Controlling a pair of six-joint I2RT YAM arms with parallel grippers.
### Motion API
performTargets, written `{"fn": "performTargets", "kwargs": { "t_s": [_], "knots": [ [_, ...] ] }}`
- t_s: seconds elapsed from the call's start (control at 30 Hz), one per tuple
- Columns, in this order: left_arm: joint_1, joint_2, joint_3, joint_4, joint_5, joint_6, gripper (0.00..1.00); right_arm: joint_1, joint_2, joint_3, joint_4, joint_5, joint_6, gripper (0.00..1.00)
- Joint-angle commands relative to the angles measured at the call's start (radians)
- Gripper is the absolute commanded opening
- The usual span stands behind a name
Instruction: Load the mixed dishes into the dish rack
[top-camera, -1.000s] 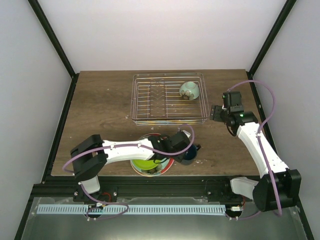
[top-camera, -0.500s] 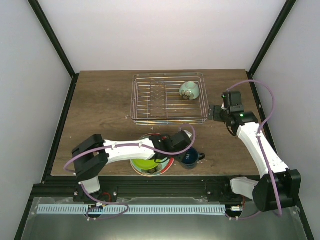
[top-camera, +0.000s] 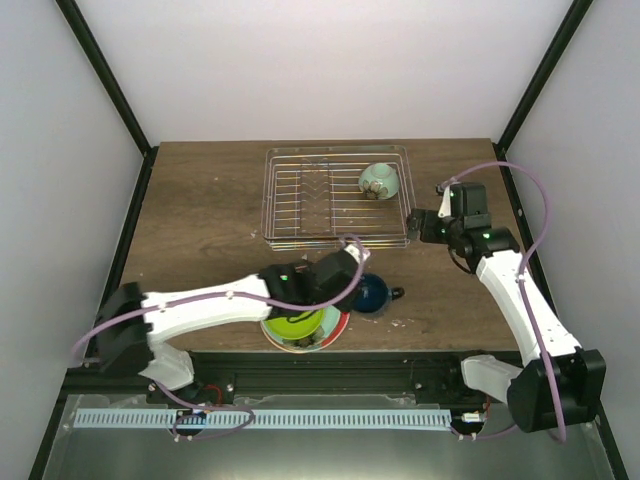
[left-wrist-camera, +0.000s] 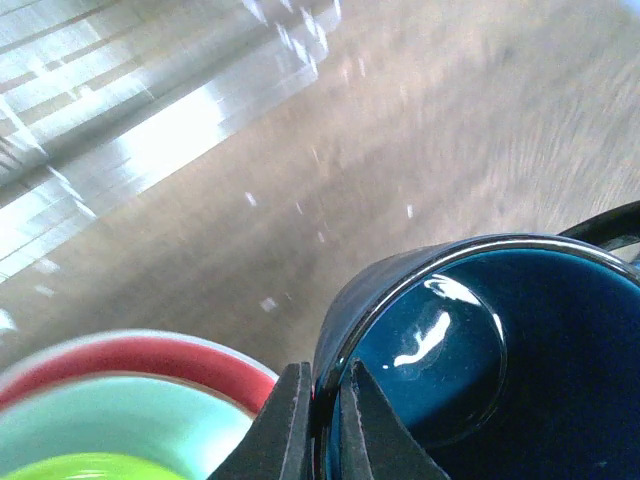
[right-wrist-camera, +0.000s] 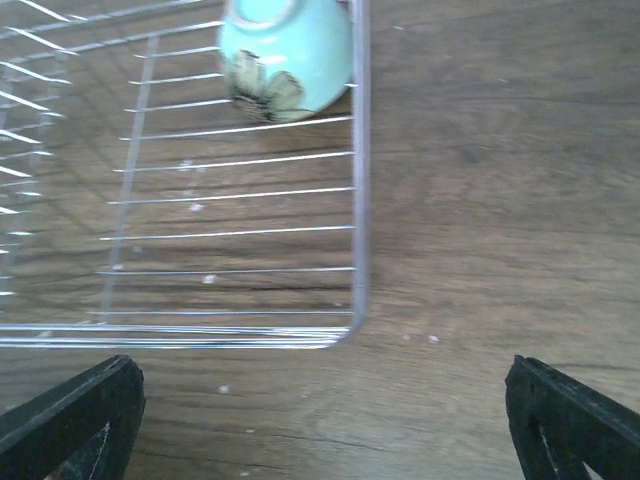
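- Left hand (left-wrist-camera: 322, 392) pinches the mug (left-wrist-camera: 470, 360) by its rim, at the lower centre of the top view, just right of the plates (top-camera: 298, 330).
- Right hand (right-wrist-camera: 320, 420) is spread wide above the desk (right-wrist-camera: 480, 200), at the rack (right-wrist-camera: 355, 200) corner.
- Bowl (top-camera: 379, 180) sits in the upper right of the rack.

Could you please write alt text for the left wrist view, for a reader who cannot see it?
The left hand is shut on the rim of a small dark-blue glazed mug. At lower left a lime-green plate lies in a red-rimmed plate; behind, the brown wooden table and silver wire dish rack are blurred.
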Motion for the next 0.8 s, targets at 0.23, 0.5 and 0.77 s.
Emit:
{"fn": "performTargets", "kwargs": {
  "t_s": [0.23, 0.5, 0.77],
  "knots": [
    [-0.002, -0.41, -0.187, 0.151, -0.527, 0.252, 0.0, -0.008, -0.022, -0.047, 0.142, -0.491, 0.035, 1.0],
    [-0.002, -0.468, -0.472, 0.611, -0.773, 0.527, 0.0, -0.009, 0.044, -0.066, 0.242, -0.79, 0.086, 1.0],
    [-0.004, -0.5, -0.665, 1.132, -0.798, 0.87, 0.0, -0.009, 0.109, -0.063, 0.312, -1.016, 0.134, 0.93]
  ]
}}
